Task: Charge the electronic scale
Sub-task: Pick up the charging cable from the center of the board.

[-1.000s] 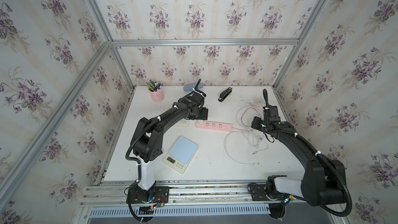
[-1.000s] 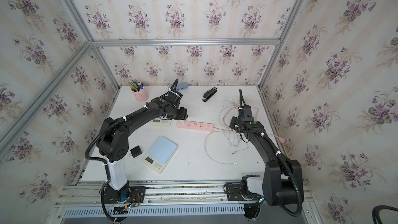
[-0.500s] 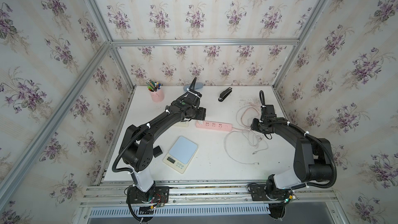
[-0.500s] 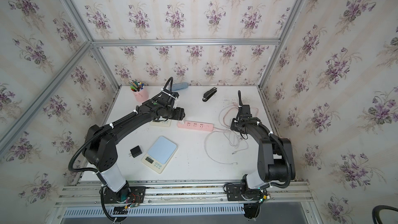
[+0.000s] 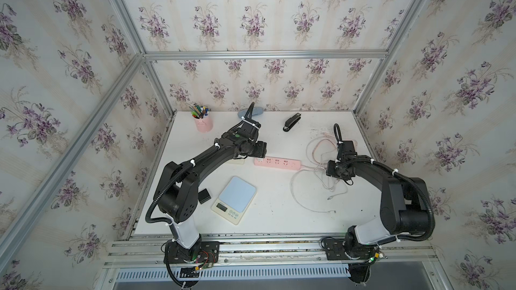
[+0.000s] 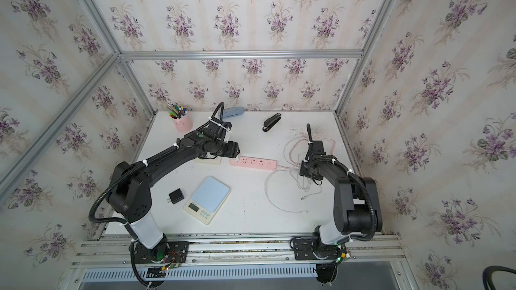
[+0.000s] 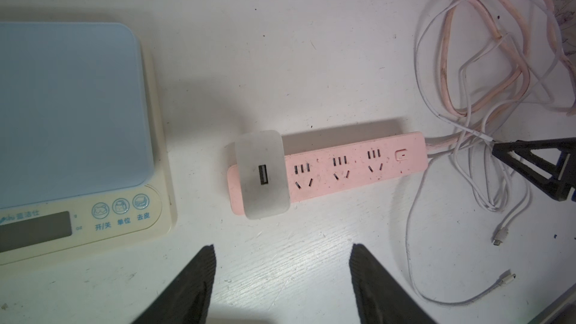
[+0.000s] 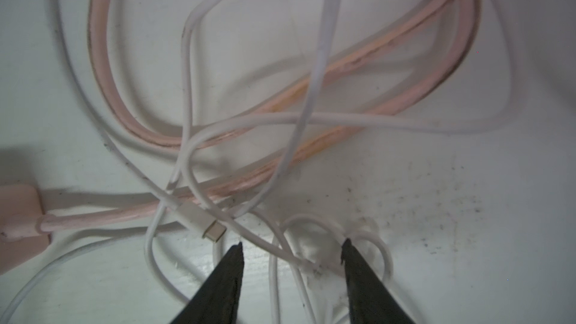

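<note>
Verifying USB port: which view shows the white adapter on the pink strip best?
Left wrist: the white adapter sits unobstructed, USB port facing the camera. In both top views the left arm hides most of it. Right wrist misses it.

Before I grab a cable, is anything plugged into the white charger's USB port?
Empty: the white charger on the pink power strip shows a bare USB slot.

Pale striped wallpaper (image 5: 251, 9) with purple flower sprigs covers the back and both side walls. Aluminium bars (image 5: 265, 54) run up the corners and across the back wall. The white bench (image 5: 279, 218) fills the floor of this booth, scuffed and speckled dark near its far right corner. A metal rail (image 5: 265, 244) edges its front, above a slotted grey panel (image 5: 279, 274). Light is even, shadows soft
</note>
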{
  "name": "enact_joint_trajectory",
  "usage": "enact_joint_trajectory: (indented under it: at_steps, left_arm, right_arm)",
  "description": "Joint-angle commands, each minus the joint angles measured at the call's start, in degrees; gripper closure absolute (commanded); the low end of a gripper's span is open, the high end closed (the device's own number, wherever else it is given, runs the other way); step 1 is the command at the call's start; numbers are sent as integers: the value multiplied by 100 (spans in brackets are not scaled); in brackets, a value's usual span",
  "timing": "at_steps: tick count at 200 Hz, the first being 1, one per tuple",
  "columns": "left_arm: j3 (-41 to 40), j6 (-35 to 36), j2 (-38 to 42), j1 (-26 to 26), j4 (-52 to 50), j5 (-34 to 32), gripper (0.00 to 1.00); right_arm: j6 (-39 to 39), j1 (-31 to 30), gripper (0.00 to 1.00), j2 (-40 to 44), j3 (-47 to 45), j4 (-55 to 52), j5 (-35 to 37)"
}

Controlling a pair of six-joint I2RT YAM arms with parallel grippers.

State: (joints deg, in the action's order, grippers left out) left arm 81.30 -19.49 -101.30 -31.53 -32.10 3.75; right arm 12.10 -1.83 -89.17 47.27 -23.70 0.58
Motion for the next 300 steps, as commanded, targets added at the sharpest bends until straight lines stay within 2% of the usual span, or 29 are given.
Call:
enact_joint_trajectory:
  at_steps: [1,32,54,73,100,134,167,195,229,256,268,275,300]
  left_arm:
    - [-28,-2,35,5,105,29,30]
    - [-44,-39,33,5,98,47,30]
    - [-45,-68,31,6,98,72,30]
    - [-39,-73,22,24,98,108,30]
    - [-68,-100,47,76,97,143,30]
    - [-88,-128,74,147,98,187,30]
    - [-44,-159,60,157,98,229,30]
    - [-27,-172,96,147,128,390,30]
    - [-266,197,507,-78,659,543,31]
    - [-631,-61,905,-458,1518,610,40]
    - [-805,-442,979,-647,2010,883,44]
    - [-897,-723,980,-781,2312,961,51]
    - [-1194,-1606,818,-1394,3482,869,63]
  right_arm:
    - [-222,-2,44,-286,177,-269,-117]
    - [-263,-11,44,-619,389,-548,-108]
    - [-269,-86,49,-734,434,-578,-89]
    - [-291,-252,57,-843,509,-648,-4]
    - [-318,-495,76,-749,570,-712,157]
    - [-165,-576,89,-231,528,-803,194]
    - [333,-581,98,496,333,-644,-311]
    - [900,-585,100,1007,270,-657,-544]
    - [1557,-678,100,1632,457,-851,-657]
    - [2093,-742,100,1916,655,-878,-921]
    - [2451,-757,100,2050,639,-751,-1098]
    - [2665,-760,100,2122,621,-641,-1226]
    - [3482,-808,100,2233,582,-332,-1536]
